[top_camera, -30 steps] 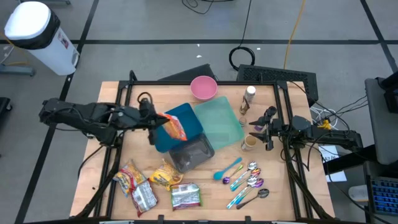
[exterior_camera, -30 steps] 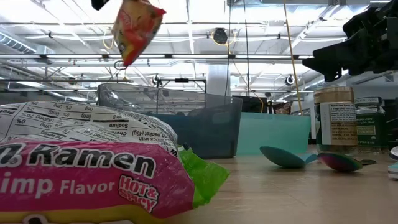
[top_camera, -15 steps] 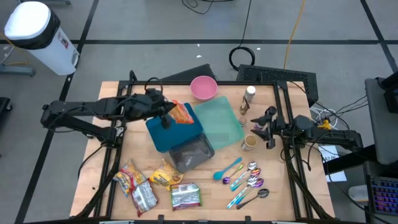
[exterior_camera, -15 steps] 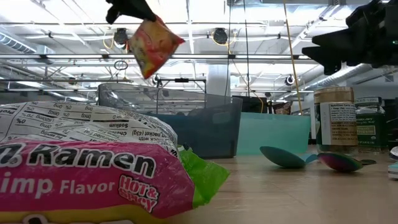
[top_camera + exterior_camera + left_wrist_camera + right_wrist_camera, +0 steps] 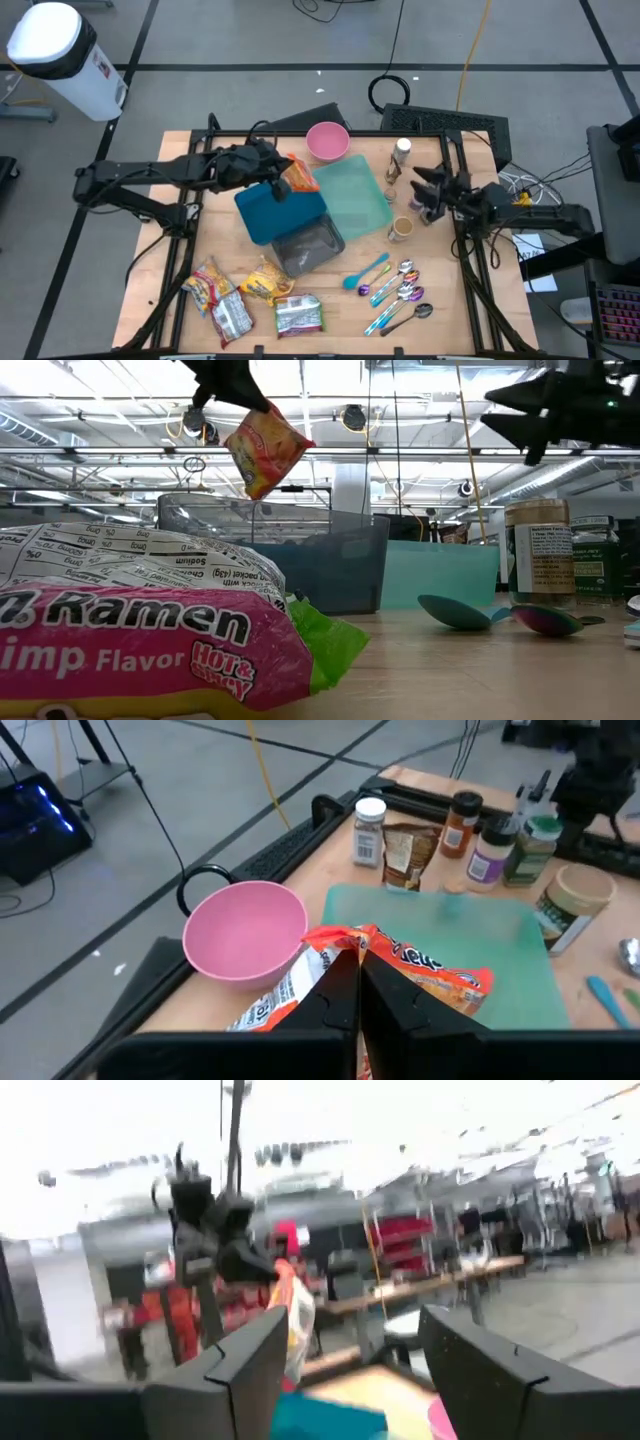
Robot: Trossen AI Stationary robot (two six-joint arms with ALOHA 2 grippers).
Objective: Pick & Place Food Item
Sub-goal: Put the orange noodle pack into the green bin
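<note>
High view: pink bowl beside held packet.

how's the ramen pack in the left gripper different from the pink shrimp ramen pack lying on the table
The held ramen pack is orange and red and hangs in the air from the left gripper, over the teal bin and the green lid. The shrimp ramen pack is pink, white and green and lies flat at the table's near edge, a little left of the middle, with no gripper on it. The held pack hangs tilted; the shrimp pack lies on its side. Both are sealed packs of instant noodles.
</note>
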